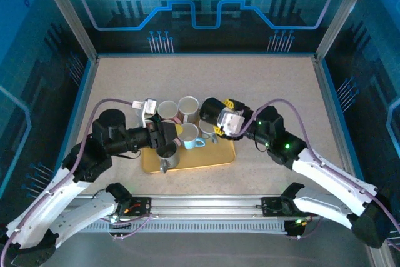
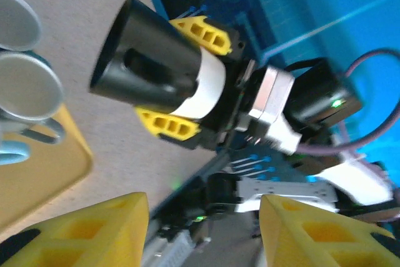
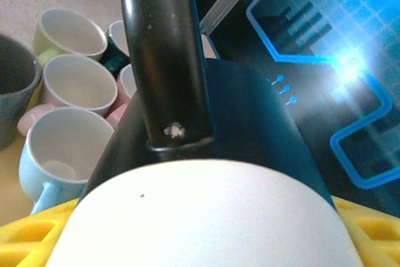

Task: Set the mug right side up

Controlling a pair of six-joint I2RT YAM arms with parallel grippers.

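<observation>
Tray: a flat yellow rectangular tray (image 1: pixel 219 154) lies on the beige speckled table (image 1: pixel 269 85), in front of the two arm bases.
Task mug: the black ceramic mug with a white band at one end (image 1: pixel 211 110) is in the air over the far right corner of the tray and touches no other mug.
Mug pose: it lies on its side; the white end is toward the right end effector and the black end points away from it. In the right wrist view its black handle (image 3: pixel 165 54) stands up from the body.
Right end effector: the right end effector (image 1: pixel 224 117) pinches the mug at the white band, with one yellow finger (image 2: pixel 203 32) on each side of the body.
Left end effector: the left end effector (image 1: pixel 167 134) hangs over the left half of the tray. Its yellow fingers (image 2: pixel 94 229) are spread apart with nothing between them, and it faces the held mug.
Grey mug: a dark grey mug (image 1: pixel 167 154) stands upright near the front left edge of the tray, just beside the left end effector.
Blue mug: a light blue mug (image 1: pixel 190 136) stands upright near the middle of the tray.
Other mugs: a pale pink mug (image 3: pixel 78 82) and a dark green mug (image 3: pixel 69 32) stand mouth up at the far side of the tray, close together.
</observation>
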